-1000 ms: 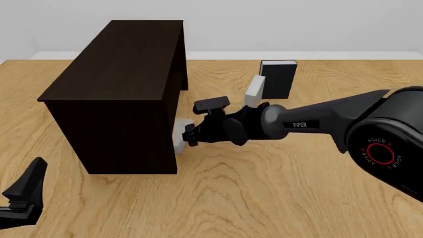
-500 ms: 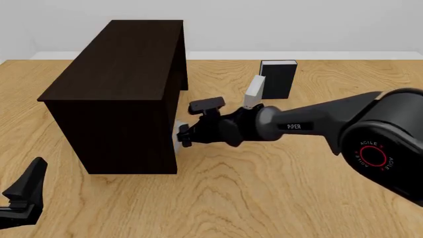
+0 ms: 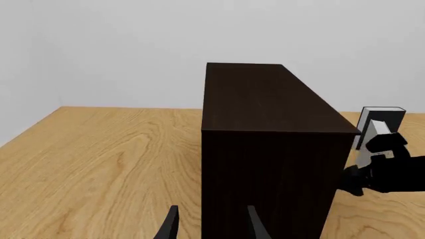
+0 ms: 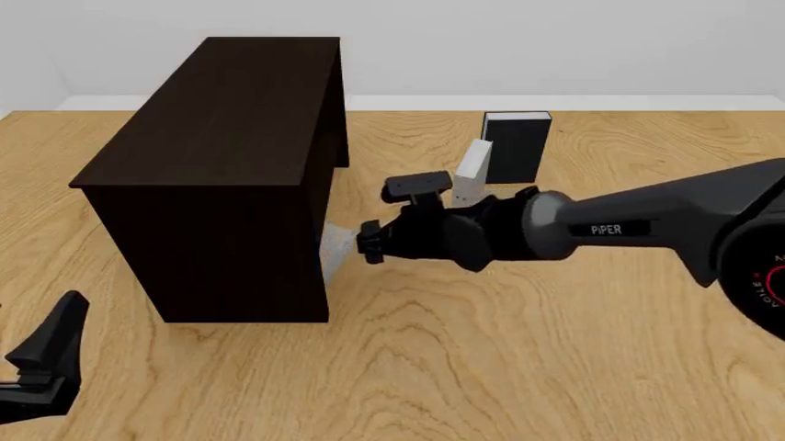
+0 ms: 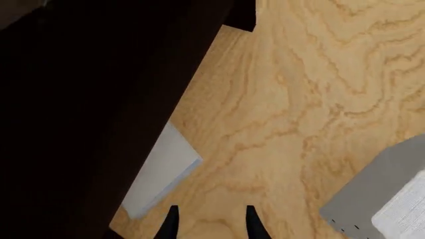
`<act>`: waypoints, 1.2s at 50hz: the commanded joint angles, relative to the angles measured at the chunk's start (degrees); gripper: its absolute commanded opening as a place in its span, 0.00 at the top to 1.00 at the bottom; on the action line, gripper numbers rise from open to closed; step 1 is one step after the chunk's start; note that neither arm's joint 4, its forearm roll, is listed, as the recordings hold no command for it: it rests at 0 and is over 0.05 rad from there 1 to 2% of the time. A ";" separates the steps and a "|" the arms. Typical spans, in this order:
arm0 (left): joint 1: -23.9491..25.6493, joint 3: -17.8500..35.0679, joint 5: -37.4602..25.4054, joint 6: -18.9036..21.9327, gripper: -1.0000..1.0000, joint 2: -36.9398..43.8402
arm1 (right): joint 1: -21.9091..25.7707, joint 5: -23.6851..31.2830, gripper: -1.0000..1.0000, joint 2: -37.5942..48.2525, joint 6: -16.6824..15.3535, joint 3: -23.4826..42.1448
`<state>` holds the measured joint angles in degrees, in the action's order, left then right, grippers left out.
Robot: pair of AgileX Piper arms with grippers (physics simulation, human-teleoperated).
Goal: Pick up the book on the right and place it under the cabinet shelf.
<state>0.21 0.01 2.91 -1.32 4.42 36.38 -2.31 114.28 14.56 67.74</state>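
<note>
Backed away rightward from the cabinet shelf point(image 4: 233, 175), right gripper point(image 4: 364, 243) narrowly parted and empty, one pale book point(image 4: 334, 250) mid-frame tucked into its open side, two more books behind, smooth box shapes on woodgrain table point(image 4: 491, 358), left gripper point(image 3: 209, 226) parted, empty.

You're in a bare simulated room: wood-grain table point(image 4: 516, 349), plain grey wall point(image 4: 552, 46), dark cabinet point(image 4: 221, 165), flat renders.

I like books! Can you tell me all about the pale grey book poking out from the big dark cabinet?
The pale grey book lies flat on the wooden table, mostly tucked inside the dark cabinet; only one plain, smooth corner shows. The right hand is open just beside it, holding nothing.
</note>
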 commanded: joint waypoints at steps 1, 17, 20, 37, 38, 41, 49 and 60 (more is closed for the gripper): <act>-0.02 0.00 0.39 -0.29 0.00 0.72 | -0.02 -8.33 0.00 -4.44 2.96 -6.61; -0.04 0.00 0.02 -0.41 0.00 0.49 | -0.80 -9.35 0.00 -16.39 0.77 -14.87; -0.05 0.00 0.16 -0.48 0.00 0.70 | -1.13 -9.75 0.00 -18.67 0.64 -16.59; -0.06 0.00 0.06 -0.59 0.00 0.71 | -3.60 -8.14 0.00 -36.66 -1.83 -26.70; -0.06 0.00 0.16 -0.58 0.00 0.80 | -3.80 -8.04 0.00 -37.58 -2.14 -27.18; -0.06 0.00 0.05 -0.58 0.00 0.69 | -4.53 -7.69 0.00 -40.37 -2.72 -28.49; -0.05 0.00 0.23 -0.55 0.00 0.83 | -6.34 -6.90 0.00 -44.33 -3.50 -30.28; -0.04 0.00 0.09 -0.41 0.00 0.53 | -11.10 -4.64 0.00 -53.55 -5.02 -34.35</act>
<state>0.16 0.00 3.06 -1.73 5.02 27.78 -2.04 66.11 6.62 37.87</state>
